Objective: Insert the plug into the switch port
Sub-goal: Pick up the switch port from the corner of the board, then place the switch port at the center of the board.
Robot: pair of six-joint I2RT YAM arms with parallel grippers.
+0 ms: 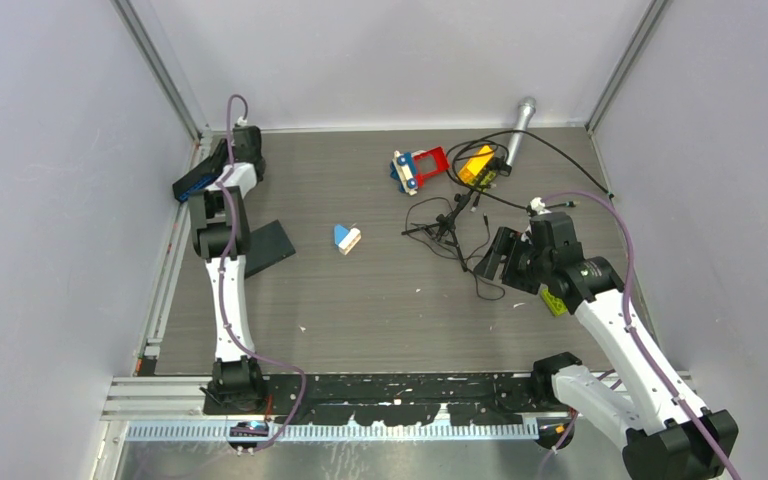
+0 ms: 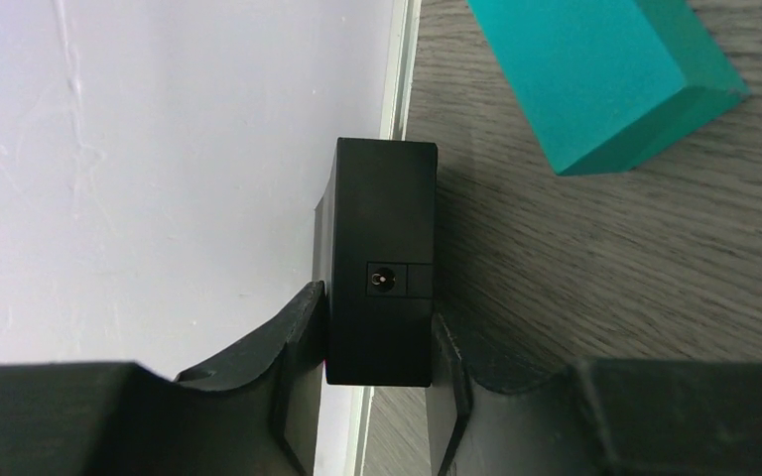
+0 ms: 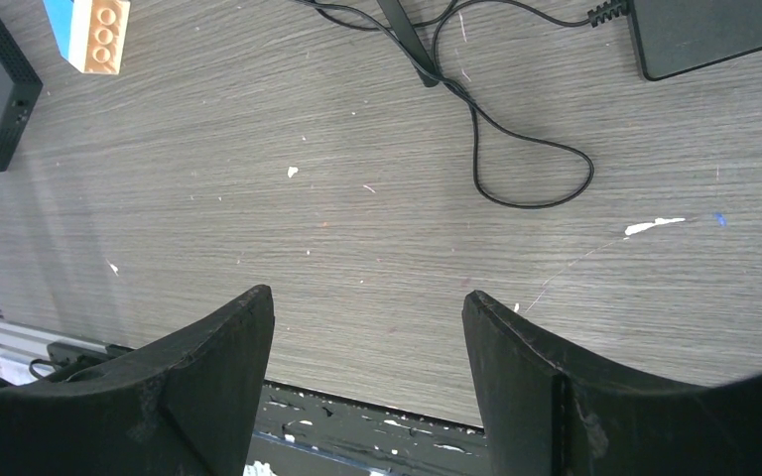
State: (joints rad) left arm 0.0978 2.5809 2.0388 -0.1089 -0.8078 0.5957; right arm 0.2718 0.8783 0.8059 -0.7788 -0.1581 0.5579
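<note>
While the plug (image 3: 413,50) is seen lying on the tabletop (image 3: 258,218) amid its loose cable (image 3: 476,149), ahead of the right gripper's (image 3: 367,317) open, empty jaws, the switch (image 2: 379,228) is clamped in the left gripper's (image 2: 377,342) jaws, port (image 2: 378,281) turned outward, presumably to be reached.

**Desk** (image 1: 360,300): grey wood-grain top, scuffed, with white flecks (image 3: 655,226) toward the near edge.

**Toy brick** (image 1: 347,238): blue and cream, round studs showing on the cream part, lying alone around mid-desk.

**Red-and-blue toy** (image 1: 418,167): red frame with blue and white parts, near the far edge.

**Yellow block** (image 1: 477,163): just to the right of the red-and-blue toy.

**Silver metal cylinder** (image 1: 520,125): lying at a slant against the far edge, toward the far-right corner.

**Teal block** (image 2: 605,79): plain, flat-faced, resting on the desk near the left edge.

**Aluminium rail** (image 1: 165,270): runs along the left edge.

**Walls** (image 1: 390,60): plain pale grey on three sides.
</note>
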